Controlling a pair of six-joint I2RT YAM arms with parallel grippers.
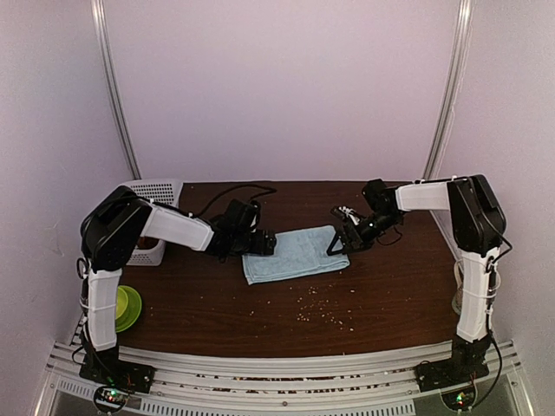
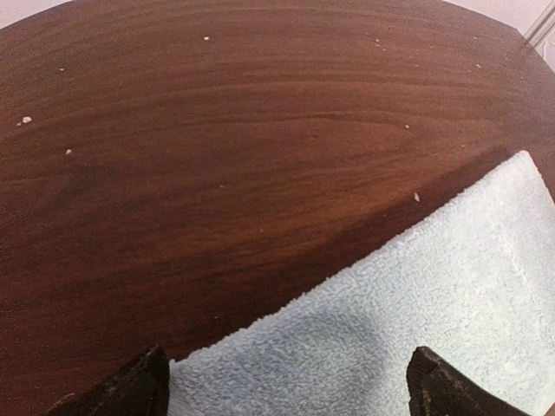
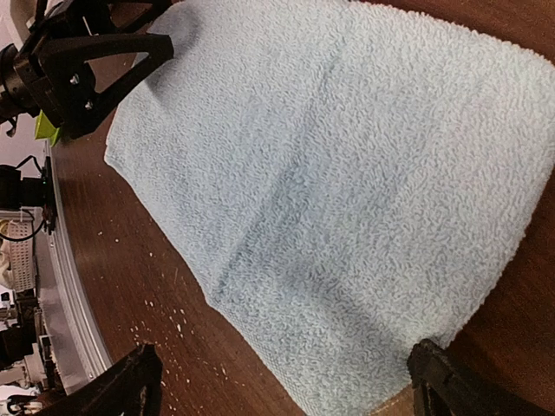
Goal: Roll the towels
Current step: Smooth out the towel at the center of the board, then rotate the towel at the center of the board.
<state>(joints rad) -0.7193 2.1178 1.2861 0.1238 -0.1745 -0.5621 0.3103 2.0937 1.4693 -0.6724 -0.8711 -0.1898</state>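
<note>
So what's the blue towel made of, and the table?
The towel looks like soft terry cloth, probably cotton: tiny fuzzy loops cover it. The table looks like dark wood or a wood-look coating: streaky grain lines, smooth with a slight sheen.

Left arm (image 1: 178, 228) and right arm (image 1: 425, 196) both reach inward toward frame centre. My left gripper (image 1: 263, 243) has its jaws spread wide, and my right gripper (image 1: 341, 241) likewise.

Soft even light; faint sheen on table (image 2: 260, 130) beyond left pincer (image 2: 286, 373); its shadow on towel (image 2: 460, 277); wrist pics warped at edges.
</note>
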